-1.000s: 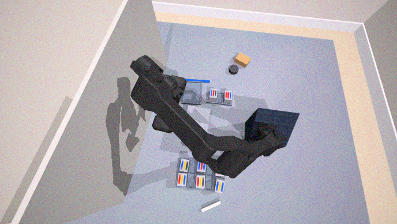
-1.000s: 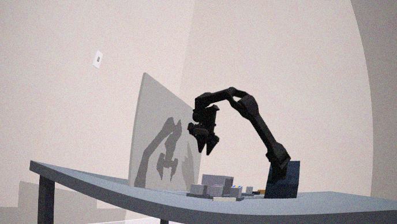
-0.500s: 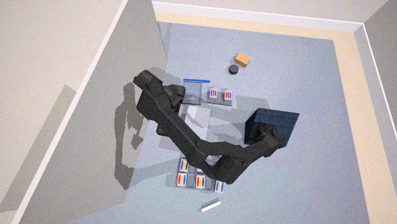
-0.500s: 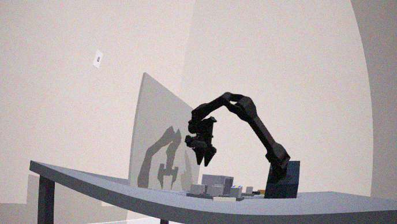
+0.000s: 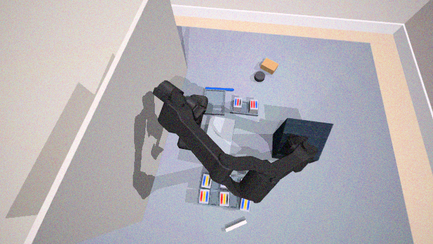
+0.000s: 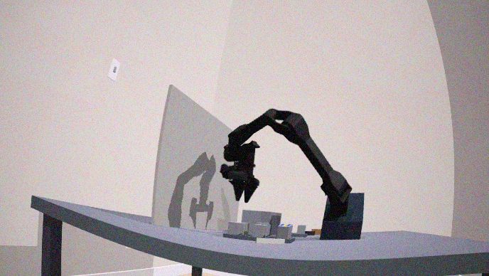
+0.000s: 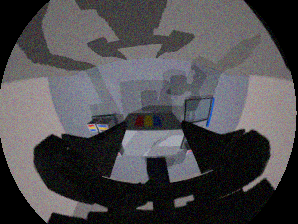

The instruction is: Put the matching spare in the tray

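Place: a plain room with a robot work area; we see bare walls, but cannot tell whether it is a lab or a workshop.
Bench: we see a blue-grey top [image 5: 346,94] [image 6: 426,242] on dark legs, with white edging and a tan strip beyond it from above.
Wall: we find a white switch plate [image 6: 111,72] on the pale surface.
Partition: we see an upright grey panel [image 5: 104,126] [image 6: 178,135] standing at the bench.
Equipment: we see a black jointed arm [image 5: 201,138] [image 6: 316,156] on a dark block [image 5: 324,129] [image 6: 355,231], near colour-striped blocks in racks.
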You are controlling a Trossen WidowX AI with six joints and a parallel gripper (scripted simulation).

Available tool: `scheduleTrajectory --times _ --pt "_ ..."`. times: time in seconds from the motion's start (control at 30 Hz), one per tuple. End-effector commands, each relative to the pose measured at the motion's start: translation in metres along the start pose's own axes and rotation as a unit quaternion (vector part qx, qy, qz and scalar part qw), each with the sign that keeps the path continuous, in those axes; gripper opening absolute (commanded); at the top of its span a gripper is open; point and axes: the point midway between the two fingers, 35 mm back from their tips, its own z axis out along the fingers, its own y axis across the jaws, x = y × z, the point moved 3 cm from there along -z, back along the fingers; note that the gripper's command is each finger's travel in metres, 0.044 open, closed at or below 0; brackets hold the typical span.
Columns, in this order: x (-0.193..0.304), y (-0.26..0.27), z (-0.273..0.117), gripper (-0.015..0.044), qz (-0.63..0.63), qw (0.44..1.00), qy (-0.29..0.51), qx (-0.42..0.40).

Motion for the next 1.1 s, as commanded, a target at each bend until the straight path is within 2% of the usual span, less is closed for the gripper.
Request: scheduleTrajectory --times 0.0,0.13,0.27,0.33,0.5,0.73,0.8,1.07 --pt "0.001 0.000 0.001 0.0440 0.004 1.000 -0.001 -0.002" --pt "0.001 0.013 0.000 0.0440 -0.037 0.999 -0.001 -0.001" --pt "0.008 0.084 -0.003 0.0440 -0.279 0.960 0.000 0.006" --pt "0.013 0.105 -0.004 0.0440 -0.349 0.937 0.000 0.006" --pt "0.034 0.162 -0.005 0.0440 -0.536 0.844 0.000 0.004" --pt "0.070 0.223 -0.008 0.0440 -0.728 0.685 -0.004 -0.004" --pt "0.074 0.227 -0.008 0.0440 -0.742 0.670 -0.005 -0.004" --pt "0.074 0.227 -0.008 0.0440 -0.742 0.670 -0.005 -0.004"
